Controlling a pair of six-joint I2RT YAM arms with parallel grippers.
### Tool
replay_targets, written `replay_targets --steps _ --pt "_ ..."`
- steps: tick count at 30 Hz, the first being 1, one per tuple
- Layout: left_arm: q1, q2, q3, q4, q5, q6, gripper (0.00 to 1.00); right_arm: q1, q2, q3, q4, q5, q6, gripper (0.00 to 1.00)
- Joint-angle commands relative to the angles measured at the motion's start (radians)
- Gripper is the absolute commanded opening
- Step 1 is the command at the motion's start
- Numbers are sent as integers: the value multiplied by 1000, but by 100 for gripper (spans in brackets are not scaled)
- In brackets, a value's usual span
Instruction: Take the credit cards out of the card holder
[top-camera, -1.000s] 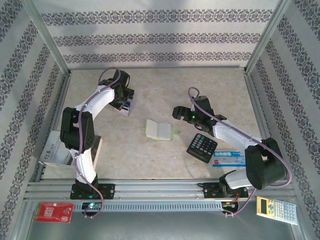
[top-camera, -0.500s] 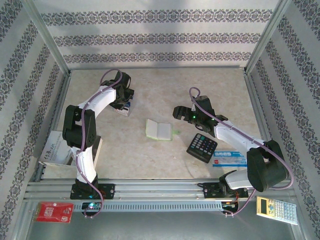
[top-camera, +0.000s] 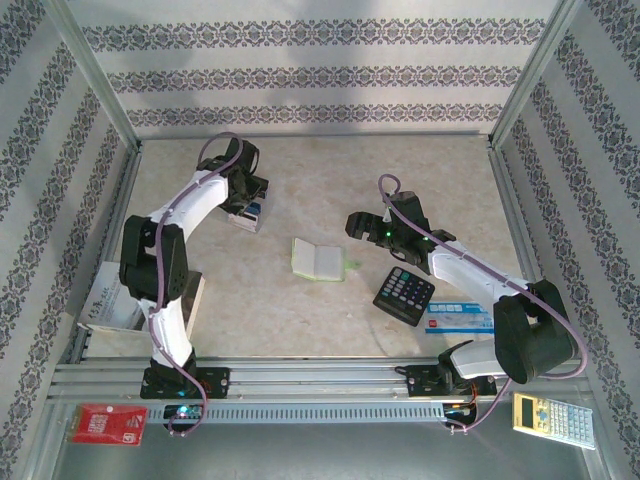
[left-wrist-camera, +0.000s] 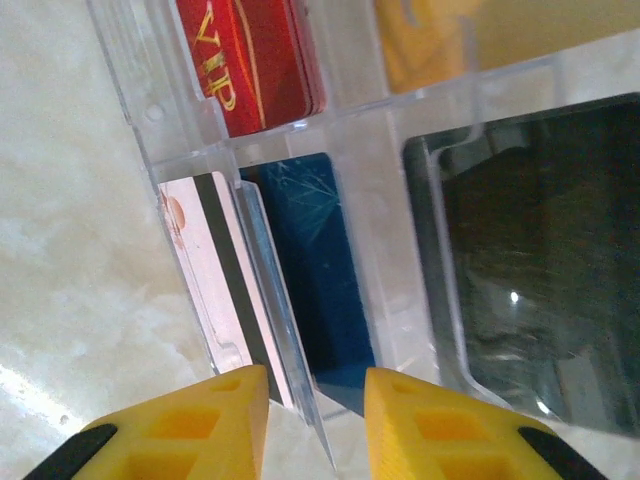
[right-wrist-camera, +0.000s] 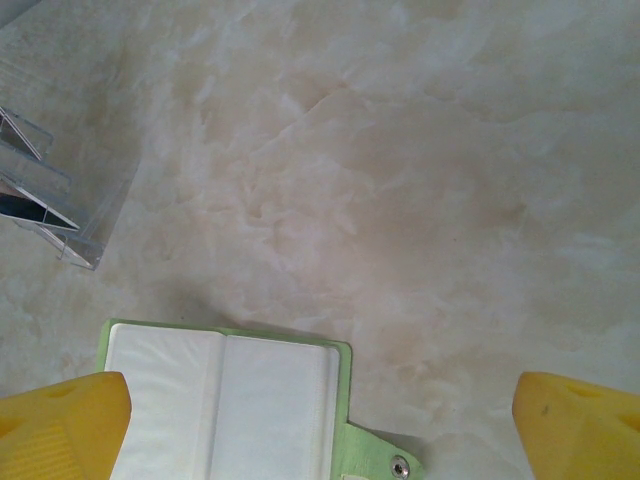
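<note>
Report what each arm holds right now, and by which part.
Nothing is held. The left fingers stand apart astride a clear divider beside the striped card; the right fingers gape above the open card holder.

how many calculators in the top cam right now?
2. The black calculator lies on the table, right of the open card holder. The yellow-and-white calculator lies off the table, at the view's bottom-right corner. More may be hidden from this angle.
</note>
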Motion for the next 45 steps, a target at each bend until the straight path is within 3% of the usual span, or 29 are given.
replay_targets --steps 1,9,12,15,19,25,31,45 --pt "16 -76 -10 23 -18 82 33 5 -2 17 -14 14 9 98" --pt "15 -223 -181 149 7 304 43 30 3 29 -32 49 -4 98" --pt "16 -273 -268 205 28 390 56 50 8 40 -43 74 -13 98" --pt "15 -323 -359 301 87 472 67 73 8 46 -50 102 -16 98" --pt "21 -328 -436 439 247 529 78 96 15 48 -54 120 -10 98" --pt "32 -221 -399 514 382 560 80 133 24 57 -54 141 7 98" --pt "38 -133 -334 527 392 610 80 144 22 60 -57 147 12 98" --pt "41 -85 -295 495 376 720 80 145 15 59 -60 148 11 98"
